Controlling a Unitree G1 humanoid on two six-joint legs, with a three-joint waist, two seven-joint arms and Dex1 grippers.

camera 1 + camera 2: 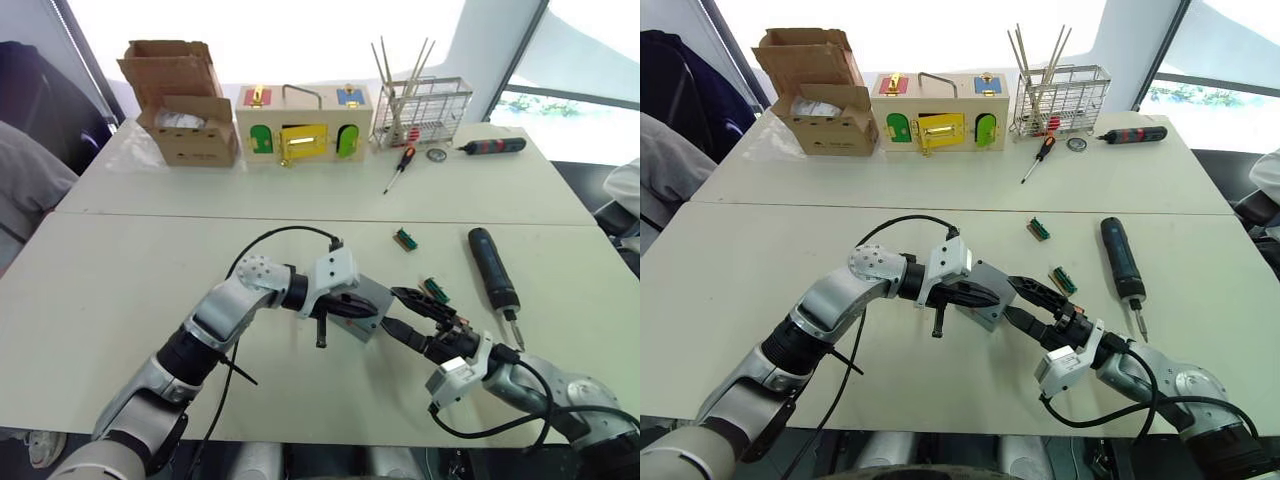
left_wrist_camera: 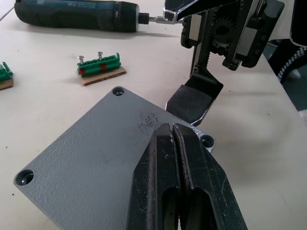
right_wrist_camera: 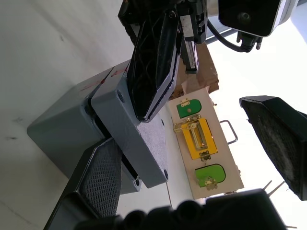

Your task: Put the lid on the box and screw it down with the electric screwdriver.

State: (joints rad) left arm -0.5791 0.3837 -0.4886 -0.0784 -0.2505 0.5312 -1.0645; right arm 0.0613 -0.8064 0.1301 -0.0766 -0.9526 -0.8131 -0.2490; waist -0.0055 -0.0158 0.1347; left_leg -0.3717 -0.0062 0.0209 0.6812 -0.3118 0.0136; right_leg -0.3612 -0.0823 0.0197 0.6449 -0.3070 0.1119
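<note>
- The left gripper point(image 2: 175, 158) is closed on the lid point(image 2: 100, 158), holding it tilted over the box point(image 3: 64, 132) near the front of the white table point(image 1: 150, 290).
- The right gripper point(image 1: 412, 310) is wide; one finger touches the lid's edge.
- The electric screwdriver point(image 1: 492, 268) lies apart on the right, with two green terminal blocks point(image 1: 406, 238) nearby.
- A cardboard box point(image 1: 185, 100), a wooden box point(image 1: 303, 125) and a wire rack point(image 1: 422, 110) stand at the far edge.
</note>
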